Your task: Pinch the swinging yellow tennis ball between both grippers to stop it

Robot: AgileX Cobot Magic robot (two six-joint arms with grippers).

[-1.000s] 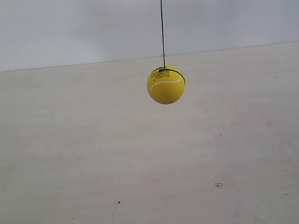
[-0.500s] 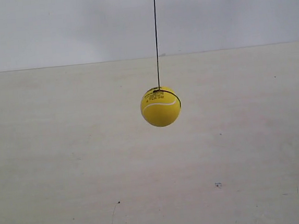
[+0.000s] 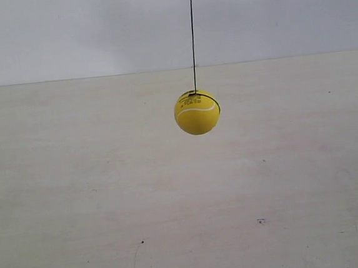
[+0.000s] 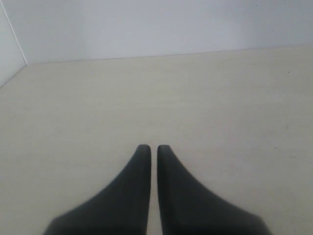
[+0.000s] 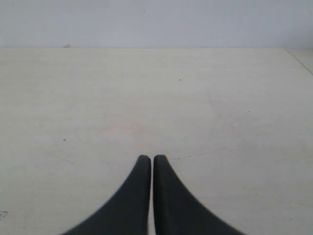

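The yellow tennis ball (image 3: pixel 197 112) hangs on a thin dark string (image 3: pixel 192 39) above the pale table in the exterior view, with a white seam and small black print near its top. No arm shows in that view. In the left wrist view my left gripper (image 4: pixel 150 147) is shut, its two black jaws nearly touching with nothing between them. My right gripper (image 5: pixel 148 157) is shut too, over bare table. The ball shows in neither wrist view.
A pale wooden tabletop (image 3: pixel 109 196) with small dark specks meets a plain grey-white wall (image 3: pixel 63 31) at the back. A wall corner (image 4: pixel 14 44) shows in the left wrist view.
The ball swung down and to the exterior view's left half a second ago, and has since come back up and to the right. Its string's lean changed with it.
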